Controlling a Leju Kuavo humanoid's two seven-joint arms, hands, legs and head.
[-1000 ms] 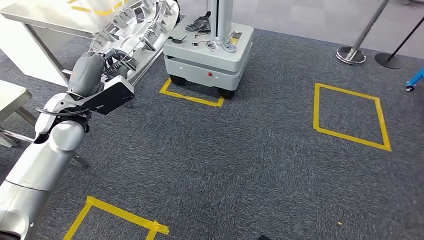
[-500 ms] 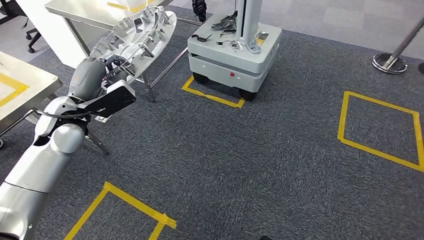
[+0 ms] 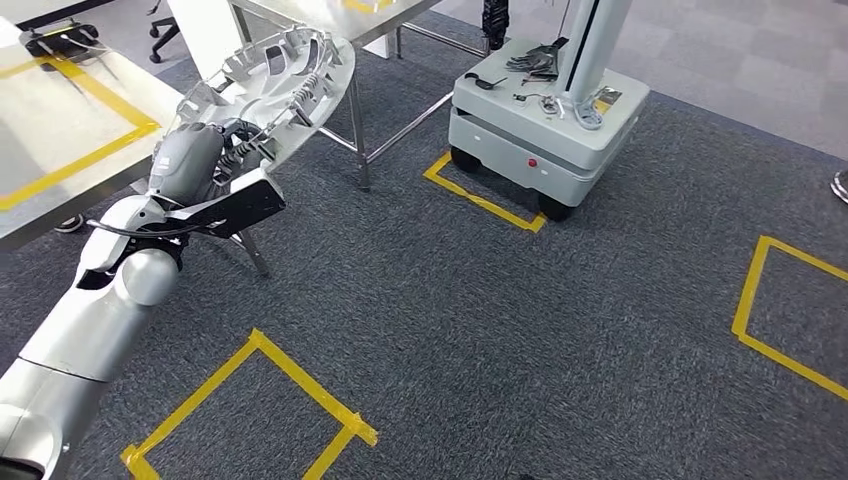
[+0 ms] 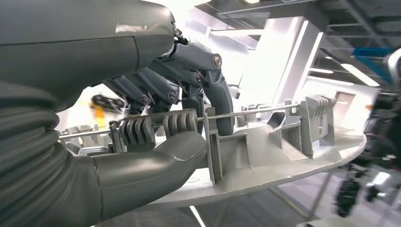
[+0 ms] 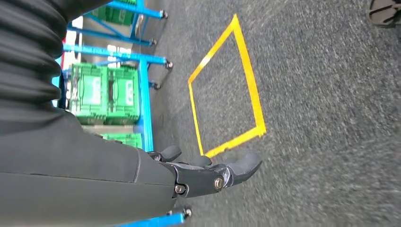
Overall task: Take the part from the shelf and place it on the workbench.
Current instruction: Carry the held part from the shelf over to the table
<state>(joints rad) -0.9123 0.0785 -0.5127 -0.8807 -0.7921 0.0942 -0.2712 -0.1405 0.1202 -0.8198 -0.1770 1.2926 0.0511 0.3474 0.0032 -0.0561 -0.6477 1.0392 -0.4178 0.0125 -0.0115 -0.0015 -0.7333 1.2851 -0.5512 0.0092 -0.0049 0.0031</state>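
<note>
Head view first: my left hand (image 3: 195, 160) carries the part (image 3: 285, 85), a long grey ribbed panel, just off the workbench (image 3: 60, 130) corner, above the carpet. I'd keep it level and bring it over the top's yellow tape before lowering — no rush. Left wrist view adds what the head view hides: the fingers (image 4: 208, 94) wrapped over a thin rod with the thumb under. Right wrist view — right hand (image 5: 208, 175) loosely open, holding nothing, above carpet.
</note>
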